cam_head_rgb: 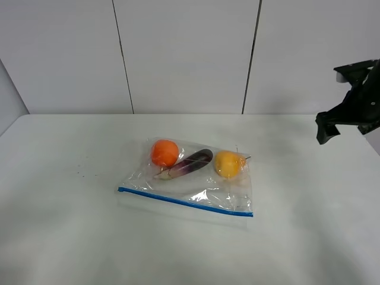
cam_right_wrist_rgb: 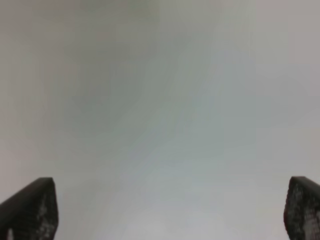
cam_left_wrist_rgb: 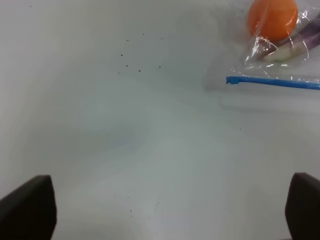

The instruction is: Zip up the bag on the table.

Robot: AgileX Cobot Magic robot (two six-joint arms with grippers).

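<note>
A: Where are the claws?

B: The left claw (cam_left_wrist_rgb: 170,207) is spread wide, its two tips at the far edges of its wrist view, with nothing between them but bare counter (cam_left_wrist_rgb: 100,125). It does not show in the high view. The right claw (cam_right_wrist_rgb: 170,210) is just as wide and empty, and the high view shows it raised at the counter's right edge, well apart from everything.

A: And the bag?

B: The bag (cam_head_rgb: 196,184) lies flat near the middle of the counter, with an orange (cam_head_rgb: 164,152), a purple eggplant (cam_head_rgb: 191,162) and a yellow fruit (cam_head_rgb: 228,164) inside. Its blue zipper strip (cam_head_rgb: 185,202) runs along the near edge. The strip's end shows in the left wrist view, well away from that claw and not touched.

A: Which step is this?

B: I judge it the approach, with nothing gripped. Next, one claw probably needs to pin the strip's left end while the other pinches along it. I cannot tell how much is already sealed.
</note>
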